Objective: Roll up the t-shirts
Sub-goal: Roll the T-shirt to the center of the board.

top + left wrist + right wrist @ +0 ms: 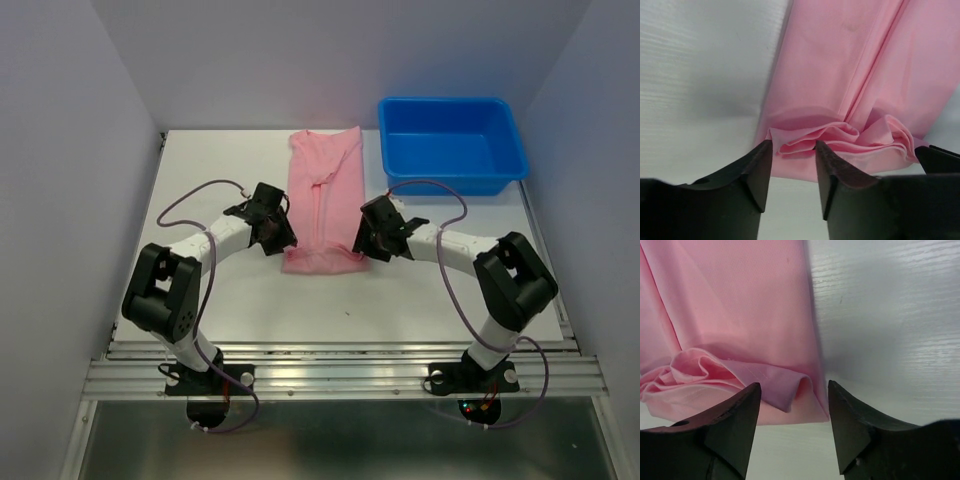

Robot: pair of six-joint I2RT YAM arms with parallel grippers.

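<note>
**Left end effector** (793, 150): two dark fingers (752, 175) stood moderately apart. Nothing was clamped between them and bare bench showed in the gap. The tips sat low, just short of the near left corner of the t-shirt.

**Right end effector** (795, 387): the jaws were parted somewhat wider and likewise held nothing. The tips sat low at the near right corner of the cloth, where a small upturned flap lay just ahead of the gap.

**T-shirt** (322, 200): light pink, thin and plain. It was folded lengthwise into a long strip lying flat on the bench, running from mid-bench towards the far edge. The near end was gathered into a low, loose, wrinkled roll of a few soft folds, seen from both wrists. The rest of the strip lay smooth, with lengthwise creases. In the overhead view the near end lay between the two end effectors, one at each side.

**Bench** (450, 290): a white surface carrying both items.

**Blue bin** (455, 182): rectangular plastic, at the far right of the bench. It stood near the far end of the shirt and apart from it.
</note>
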